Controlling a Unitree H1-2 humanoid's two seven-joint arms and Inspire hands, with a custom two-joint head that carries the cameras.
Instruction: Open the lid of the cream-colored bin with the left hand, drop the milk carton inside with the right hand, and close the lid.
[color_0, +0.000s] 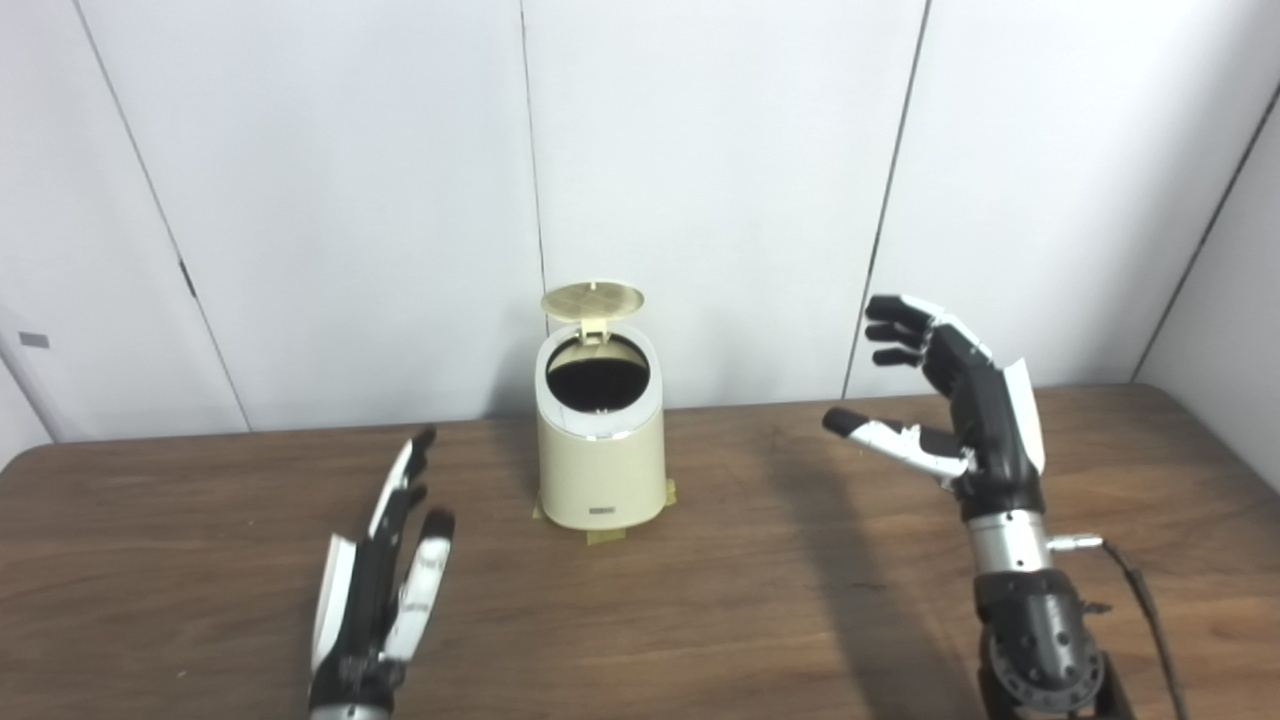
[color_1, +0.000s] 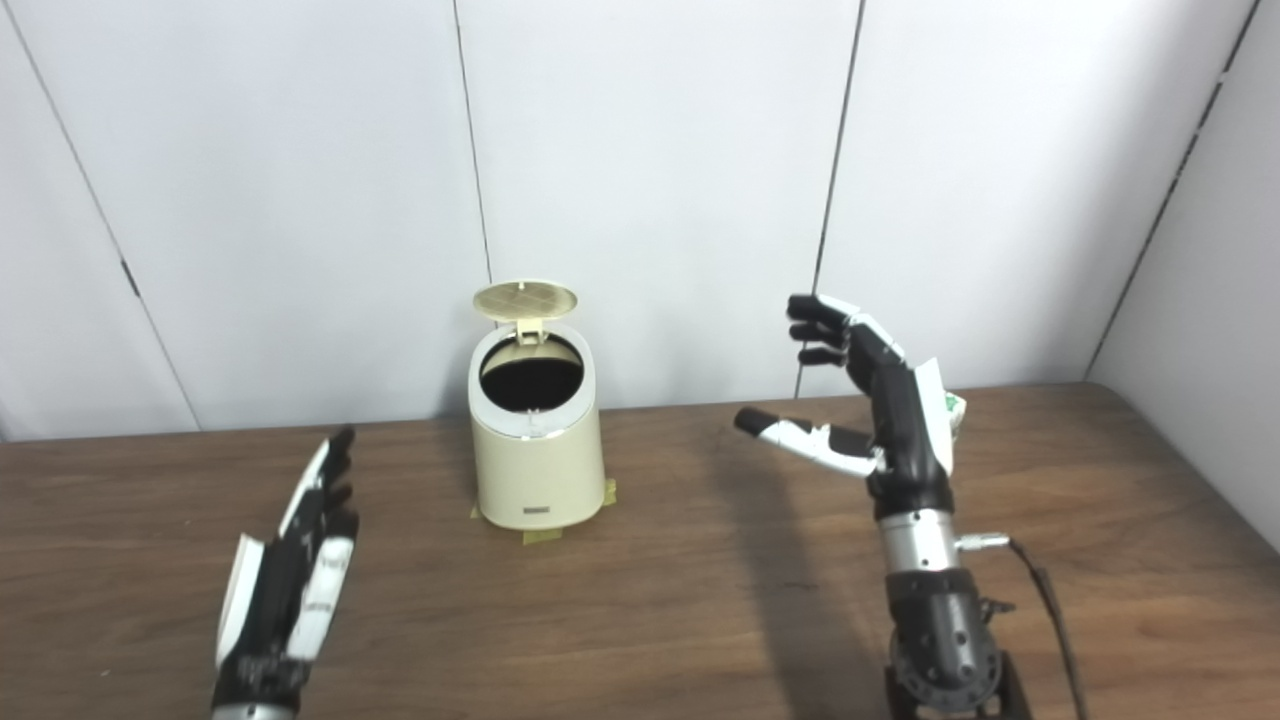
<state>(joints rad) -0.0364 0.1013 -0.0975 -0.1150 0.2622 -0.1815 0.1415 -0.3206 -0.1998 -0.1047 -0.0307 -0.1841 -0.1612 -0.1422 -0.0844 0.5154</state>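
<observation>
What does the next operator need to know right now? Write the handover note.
Left hand: open, empty, well above the table, short of the bin.
Right hand: open, empty, raised to the right of the bin.
Cream-colored bin: upright at the table's back, taped down; lid standing open.
Milk carton: partly visible on the table behind the right hand, not in the bin.
Left: check the carton, then close the lid.
</observation>
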